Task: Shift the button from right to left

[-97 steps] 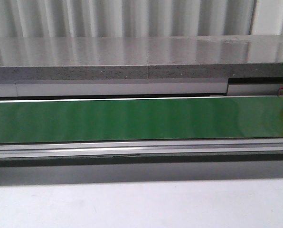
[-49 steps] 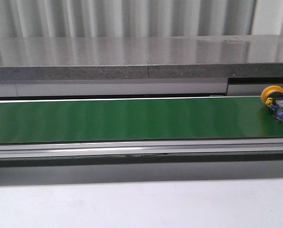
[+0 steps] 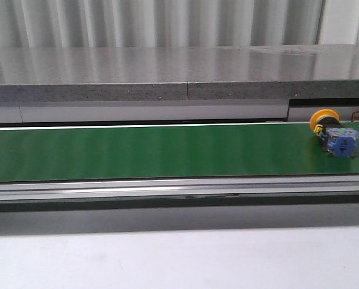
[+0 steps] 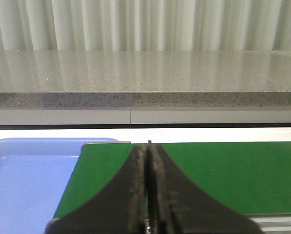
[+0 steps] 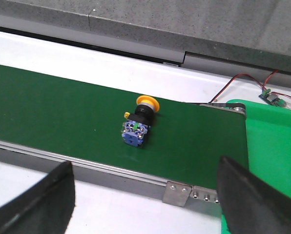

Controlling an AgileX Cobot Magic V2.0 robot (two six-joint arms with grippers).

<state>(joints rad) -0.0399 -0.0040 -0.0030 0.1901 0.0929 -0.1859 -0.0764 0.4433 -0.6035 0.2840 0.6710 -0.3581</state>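
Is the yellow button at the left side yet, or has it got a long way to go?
A long way to go. Done: the button is lying on the green belt, free of both pincers. In hand: nothing. The right pincer is open above the button and the left pincer is shut, near a blue tray. Left: the button sits at the belt's right end, so nearly the whole trip left remains.

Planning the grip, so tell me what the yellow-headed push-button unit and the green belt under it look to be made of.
The yellow-headed push-button unit with a blue-grey block body looks like moulded plastic: flat, saturated colours with a dull sheen, though small metal parts may sit in the block. The green belt looks like smooth rubbery or PVC sheet, semi-gloss, since it reflects soft bands of light.
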